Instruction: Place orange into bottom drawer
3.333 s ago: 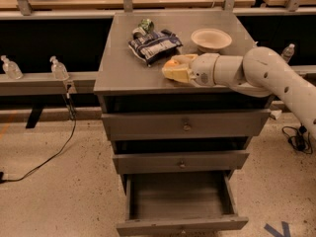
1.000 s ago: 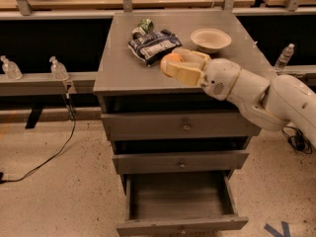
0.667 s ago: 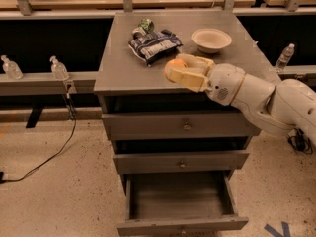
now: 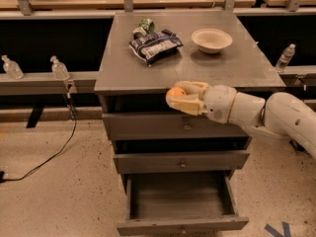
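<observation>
Clasping orange [image 4: 176,91], tool [image 4: 174,98] high above open bottom drawer [image 4: 182,225].

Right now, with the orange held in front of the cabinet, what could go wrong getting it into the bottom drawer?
1. The gripper holds the orange near the tips of its fingers, high above the open bottom drawer. A slip could send it rolling across the floor.
2. The middle drawer sits between the gripper and the bottom drawer, so the arm may clip its front on the way down.
</observation>
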Robot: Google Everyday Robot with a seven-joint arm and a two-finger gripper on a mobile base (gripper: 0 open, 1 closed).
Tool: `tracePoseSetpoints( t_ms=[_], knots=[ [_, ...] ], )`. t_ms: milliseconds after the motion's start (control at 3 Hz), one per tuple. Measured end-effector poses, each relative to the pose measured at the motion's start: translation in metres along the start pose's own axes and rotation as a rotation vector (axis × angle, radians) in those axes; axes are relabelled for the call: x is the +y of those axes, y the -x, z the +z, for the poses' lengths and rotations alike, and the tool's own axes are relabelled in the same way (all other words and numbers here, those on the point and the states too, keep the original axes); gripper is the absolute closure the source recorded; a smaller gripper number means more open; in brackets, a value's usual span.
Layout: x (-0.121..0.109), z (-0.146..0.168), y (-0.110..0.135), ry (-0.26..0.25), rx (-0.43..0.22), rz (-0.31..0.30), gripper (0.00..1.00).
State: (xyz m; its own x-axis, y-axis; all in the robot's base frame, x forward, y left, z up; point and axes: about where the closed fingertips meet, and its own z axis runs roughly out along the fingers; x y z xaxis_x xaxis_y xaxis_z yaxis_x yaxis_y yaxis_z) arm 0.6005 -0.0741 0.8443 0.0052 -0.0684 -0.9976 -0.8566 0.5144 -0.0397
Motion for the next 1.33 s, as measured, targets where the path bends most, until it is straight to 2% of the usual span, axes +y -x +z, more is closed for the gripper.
tracePoseSetpoints(
  t_ms=[333, 667, 1000, 1333],
  knots=[
    [-0.003, -0.021, -0.109, -0.007, 0.220, -0.086, 1.00],
    [-0.009, -0.044, -0.172, -0.031, 0.374, -0.114, 1.00],
    [0.003, -0.085, -0.255, 0.017, 0.572, -0.123, 1.00],
    [0.016, -0.127, -0.302, 0.016, 0.664, -0.080, 1.00]
  ],
)
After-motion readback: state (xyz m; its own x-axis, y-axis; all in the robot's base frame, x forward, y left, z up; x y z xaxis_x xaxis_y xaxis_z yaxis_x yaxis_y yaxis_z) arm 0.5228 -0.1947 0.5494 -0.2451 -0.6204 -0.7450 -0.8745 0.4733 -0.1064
